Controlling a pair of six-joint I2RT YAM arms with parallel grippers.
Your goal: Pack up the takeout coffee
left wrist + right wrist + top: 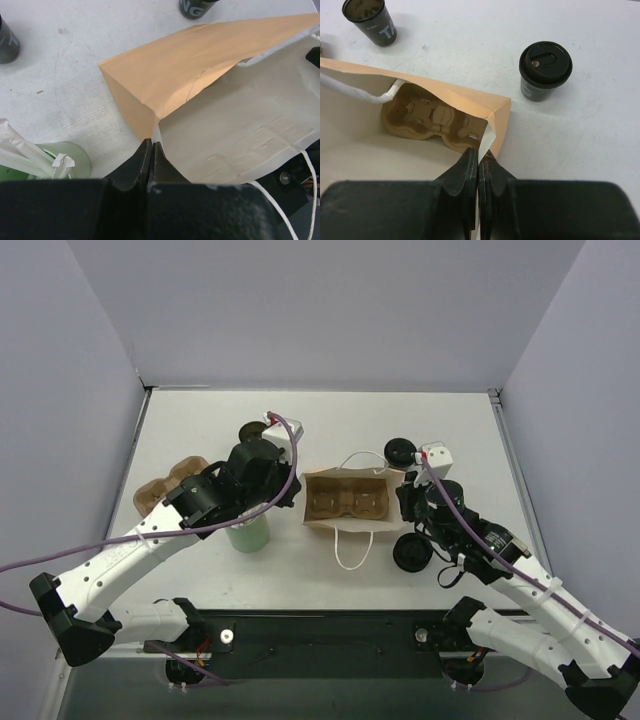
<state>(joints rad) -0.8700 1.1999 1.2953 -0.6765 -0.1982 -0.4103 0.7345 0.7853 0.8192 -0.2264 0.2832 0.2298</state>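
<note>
Fingers of the left gripper (151, 148) and right gripper (479, 153) pinch shut on opposite rim ends of the paper bag (190, 65), and the right wrist view, unlike the left, shows the cup carrier (427, 117) inside and the lidded takeout coffee (545, 70) standing just beside the bag.

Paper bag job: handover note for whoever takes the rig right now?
Left gripper: shut on the left rim of the paper bag.
Right gripper: shut on its right rim; between them the mouth is held open.
Cup carrier: inside the bag.
Takeout coffee: on the table, outside the bag on the right gripper's side, not held.
Done: bag open.
Left: free one gripper, pick up the coffee, probably set it in the carrier.
</note>
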